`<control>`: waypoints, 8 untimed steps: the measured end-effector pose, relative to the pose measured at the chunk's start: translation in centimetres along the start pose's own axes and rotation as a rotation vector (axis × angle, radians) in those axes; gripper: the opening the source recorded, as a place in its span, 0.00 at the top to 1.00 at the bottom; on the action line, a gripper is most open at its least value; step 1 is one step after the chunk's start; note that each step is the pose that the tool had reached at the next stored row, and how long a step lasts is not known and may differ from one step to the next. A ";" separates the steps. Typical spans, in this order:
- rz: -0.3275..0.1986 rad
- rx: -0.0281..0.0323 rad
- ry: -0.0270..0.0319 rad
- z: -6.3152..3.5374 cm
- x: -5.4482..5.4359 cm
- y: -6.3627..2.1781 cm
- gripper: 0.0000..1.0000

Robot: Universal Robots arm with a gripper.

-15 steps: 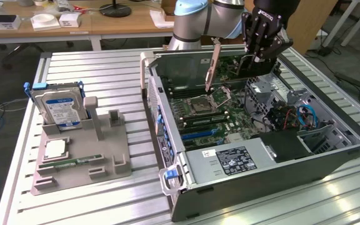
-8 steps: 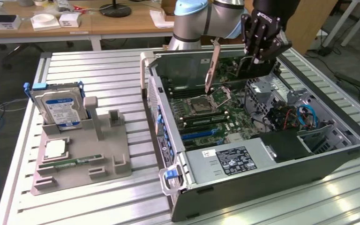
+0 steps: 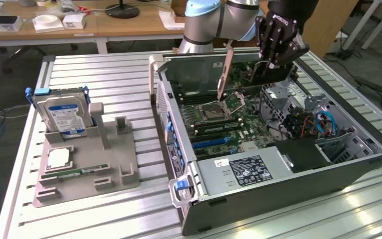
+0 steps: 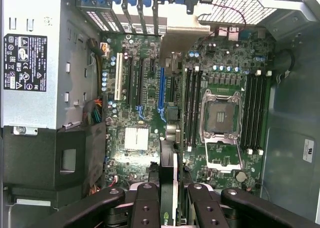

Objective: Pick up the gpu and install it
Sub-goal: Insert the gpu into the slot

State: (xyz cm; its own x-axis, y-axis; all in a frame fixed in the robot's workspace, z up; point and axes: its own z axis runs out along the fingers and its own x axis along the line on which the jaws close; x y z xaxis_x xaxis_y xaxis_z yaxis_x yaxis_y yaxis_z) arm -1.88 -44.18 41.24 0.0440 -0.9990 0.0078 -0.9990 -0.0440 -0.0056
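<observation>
Pickup looks done — claw (image 3: 280,59) is clamped on the gpu (image 3: 226,74), which hangs on edge above the open computer case (image 3: 297,194), up and to the right of the processor socket (image 3: 228,105) in the exterior view. Not plugged into the motherboard (image 4: 145,87) yet, far as I can tell — install's left.
</observation>
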 end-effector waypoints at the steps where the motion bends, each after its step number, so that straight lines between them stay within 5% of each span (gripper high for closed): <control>1: 0.000 0.0002 -0.0001 0.05 0.0 0.00 0.74; 8: 0.000 0.0010 0.0001 0.36 0.0 0.00 0.74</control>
State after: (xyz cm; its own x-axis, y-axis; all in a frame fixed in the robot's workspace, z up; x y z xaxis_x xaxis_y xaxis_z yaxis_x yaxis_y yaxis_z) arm -1.88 -44.18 40.88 0.0439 -0.9990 0.0078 -0.9990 -0.0439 -0.0066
